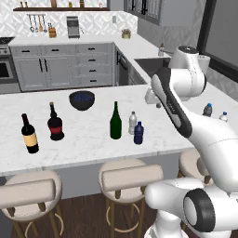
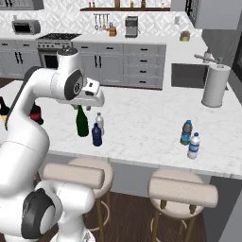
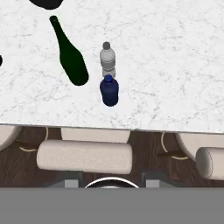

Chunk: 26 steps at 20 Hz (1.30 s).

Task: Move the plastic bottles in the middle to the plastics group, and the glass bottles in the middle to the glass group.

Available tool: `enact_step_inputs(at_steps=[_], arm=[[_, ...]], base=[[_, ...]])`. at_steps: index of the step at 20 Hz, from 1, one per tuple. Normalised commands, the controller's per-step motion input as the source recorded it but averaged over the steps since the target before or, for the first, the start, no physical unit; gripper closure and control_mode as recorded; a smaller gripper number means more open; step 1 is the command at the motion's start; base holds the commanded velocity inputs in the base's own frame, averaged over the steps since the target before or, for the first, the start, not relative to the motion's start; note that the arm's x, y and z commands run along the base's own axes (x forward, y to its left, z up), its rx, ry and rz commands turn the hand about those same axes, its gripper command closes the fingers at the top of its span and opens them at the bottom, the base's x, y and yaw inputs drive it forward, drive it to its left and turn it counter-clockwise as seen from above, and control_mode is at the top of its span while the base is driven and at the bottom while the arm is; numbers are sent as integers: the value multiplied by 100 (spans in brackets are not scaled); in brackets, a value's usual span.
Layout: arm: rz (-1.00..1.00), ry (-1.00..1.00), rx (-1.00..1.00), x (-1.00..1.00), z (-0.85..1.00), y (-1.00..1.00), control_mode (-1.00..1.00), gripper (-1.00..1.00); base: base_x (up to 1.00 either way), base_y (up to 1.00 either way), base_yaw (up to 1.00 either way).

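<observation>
While our arm [image 2: 33, 94] rises high over the near edge of the marble counter [image 1: 88, 139], everything we have to sort stands upright on that counter. At its middle is the green glass bottle [image 1: 115, 123], tall and slim; just to its right stand the greyish plastic bottle [image 1: 133, 122] and, nearer the edge and almost touching it, the dark blue plastic bottle [image 1: 138, 133]. Well off to the left stand the yellow-labelled bottle [image 1: 29, 135] and the round red-labelled bottle [image 1: 55, 123], close together. Behind the middle group sits a dark bowl [image 1: 82, 100]. Far to the right, near the counter's front edge, we see the two blue-capped plastic bottles, the darker one [image 2: 186, 132] and the clear one [image 2: 194, 145], side by side. Our gripper [image 2: 75, 106] hangs above the counter, over the green bottle's side, its fingers spread open and holding nothing. Padded stools [image 3: 84, 156] line the floor below the counter edge.
</observation>
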Motion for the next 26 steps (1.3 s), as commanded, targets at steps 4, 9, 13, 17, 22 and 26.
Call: enact_step_inputs(at_steps=[4, 9, 13, 17, 22, 26], arm=[[0, 10, -5, 1, -9, 11, -100, -100], [3, 2, -10, 32, -88, 23, -100, -100], [7, -9, 1, 53, -95, 6, -100, -100], [8, -14, 10, 41, -61, -1, -100, -100], [6, -3, 4, 47, -12, -3, -100, -100], [6, 0, 0, 61, 0, 0, -100, -100]], base=[[0, 0, 0], [0, 0, 0], [0, 0, 0], [0, 0, 0], [0, 0, 0], [0, 0, 0]])
